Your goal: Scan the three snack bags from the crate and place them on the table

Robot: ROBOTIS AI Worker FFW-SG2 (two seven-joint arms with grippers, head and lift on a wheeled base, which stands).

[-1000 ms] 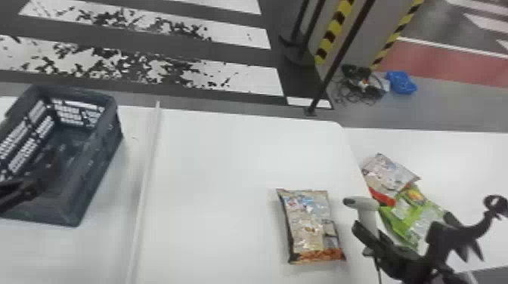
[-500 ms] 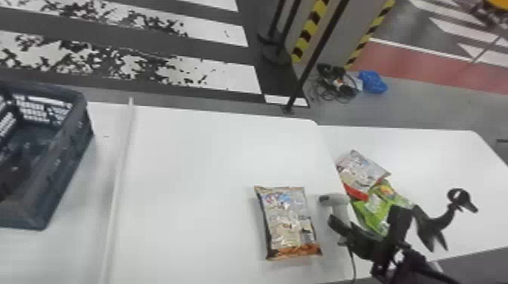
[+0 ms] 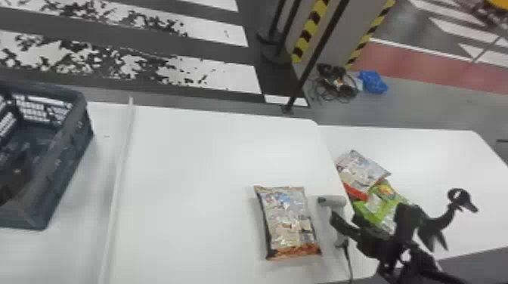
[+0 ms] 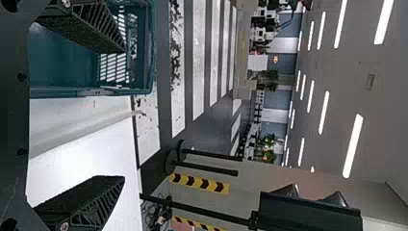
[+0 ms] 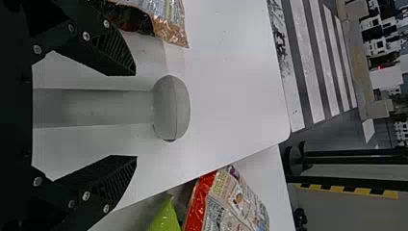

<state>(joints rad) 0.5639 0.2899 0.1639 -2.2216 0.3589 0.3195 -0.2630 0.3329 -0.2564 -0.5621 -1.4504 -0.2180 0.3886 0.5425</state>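
Table (image 3: 196, 162) white; scanner (image 3: 334, 202) grey; snack bag (image 3: 366, 212) green; tape (image 3: 312, 26) striped yellow-black.

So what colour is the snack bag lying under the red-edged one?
Bright green; the head view shows that bag best.

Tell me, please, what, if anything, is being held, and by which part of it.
Nothing: the right end effector is open around the scanner without touching it; the left end effector is open, empty.

My left gripper (image 3: 16, 174) sits outside the head view, its two fingers spread wide. I've got my right gripper (image 3: 344, 219) at lower right, fingers also parted, its arm entering from the bottom edge.
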